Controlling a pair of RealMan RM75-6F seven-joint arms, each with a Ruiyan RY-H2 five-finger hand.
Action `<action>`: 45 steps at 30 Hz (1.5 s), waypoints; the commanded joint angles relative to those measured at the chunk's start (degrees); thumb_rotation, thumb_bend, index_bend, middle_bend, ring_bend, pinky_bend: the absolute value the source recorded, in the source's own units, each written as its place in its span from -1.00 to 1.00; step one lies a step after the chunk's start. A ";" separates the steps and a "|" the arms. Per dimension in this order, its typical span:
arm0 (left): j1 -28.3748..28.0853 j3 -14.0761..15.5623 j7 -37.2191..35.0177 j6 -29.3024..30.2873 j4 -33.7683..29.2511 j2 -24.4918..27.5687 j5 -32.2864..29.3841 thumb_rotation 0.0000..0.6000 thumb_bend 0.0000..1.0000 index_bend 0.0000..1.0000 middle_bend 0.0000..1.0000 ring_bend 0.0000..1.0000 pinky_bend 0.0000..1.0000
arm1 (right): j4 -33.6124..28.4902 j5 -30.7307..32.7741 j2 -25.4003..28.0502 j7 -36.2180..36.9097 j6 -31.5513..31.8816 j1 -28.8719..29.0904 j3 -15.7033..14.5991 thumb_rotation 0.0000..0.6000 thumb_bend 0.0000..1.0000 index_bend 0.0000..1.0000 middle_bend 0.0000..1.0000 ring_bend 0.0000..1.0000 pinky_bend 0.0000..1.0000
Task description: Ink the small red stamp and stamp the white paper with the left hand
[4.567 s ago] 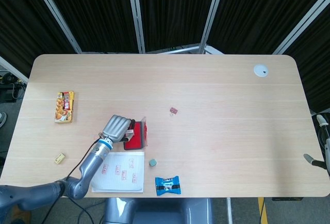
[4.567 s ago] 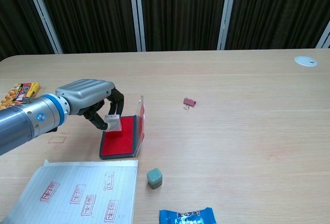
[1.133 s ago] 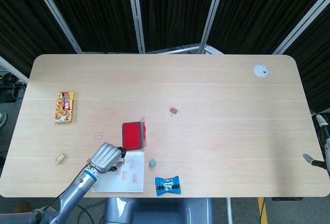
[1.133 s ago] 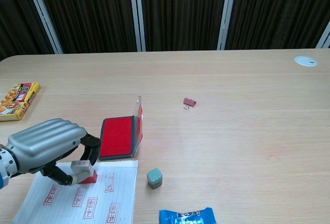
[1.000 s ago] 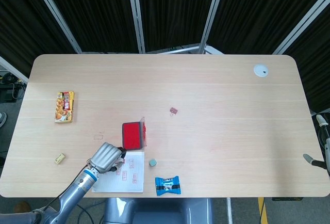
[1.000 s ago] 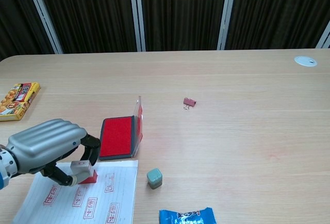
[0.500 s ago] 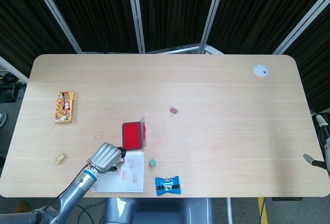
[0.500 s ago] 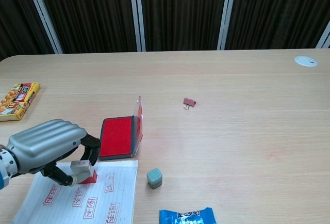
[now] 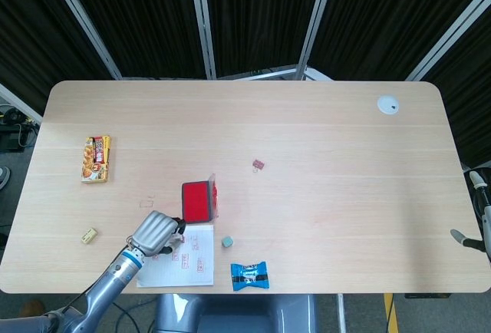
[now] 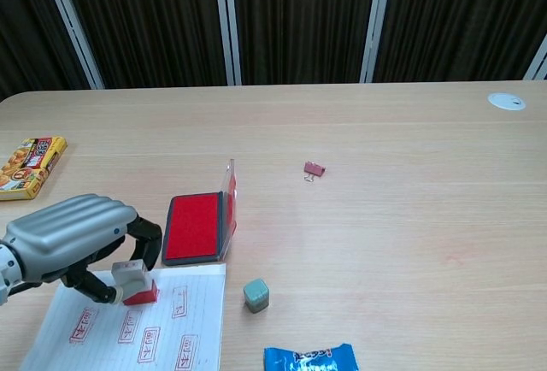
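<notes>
My left hand (image 10: 68,243) (image 9: 153,232) grips the small red stamp (image 10: 135,286) by its pale top, with the red base down on the upper edge of the white paper (image 10: 137,328) (image 9: 188,260). The paper lies at the table's near edge and carries several red stamp marks. The open red ink pad (image 10: 197,226) (image 9: 197,200) sits just behind the paper, its clear lid standing up on the right. My right hand is out of the chest view; only its open fingers show at the head view's right edge.
A grey-green cube (image 10: 255,294) and a blue snack packet (image 10: 309,358) lie right of the paper. A red binder clip (image 10: 314,168) sits mid-table, a yellow snack box (image 10: 30,164) far left, a small eraser (image 9: 89,235) near the left edge, and a white disc (image 10: 507,100) far right.
Since 4.6 s ago my left hand carried the stamp from the ink pad down onto the paper. In the last half second the hand and stamp shifted slightly left.
</notes>
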 commanded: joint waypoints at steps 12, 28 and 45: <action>-0.68 -6.25 -2.44 3.04 -7.90 7.47 -2.87 1.00 -0.17 0.20 0.13 0.64 0.75 | -0.26 -0.15 0.01 -0.14 0.08 -0.01 -0.06 1.00 -1.00 -1.00 -1.00 -1.00 -1.00; -1.72 -8.28 -7.26 -2.90 6.42 2.94 -11.17 1.00 -0.18 0.15 0.10 0.64 0.74 | -0.20 -0.12 -0.27 -0.88 -0.14 0.11 -0.21 1.00 -1.00 -1.00 -1.00 -1.00 -1.00; -2.02 -7.33 -10.38 -3.99 12.73 -0.48 -9.72 1.00 -0.40 0.05 -0.02 0.62 0.73 | -0.05 0.09 -0.38 -0.99 -0.31 0.15 -0.22 1.00 -1.00 -1.00 -1.00 -1.00 -1.00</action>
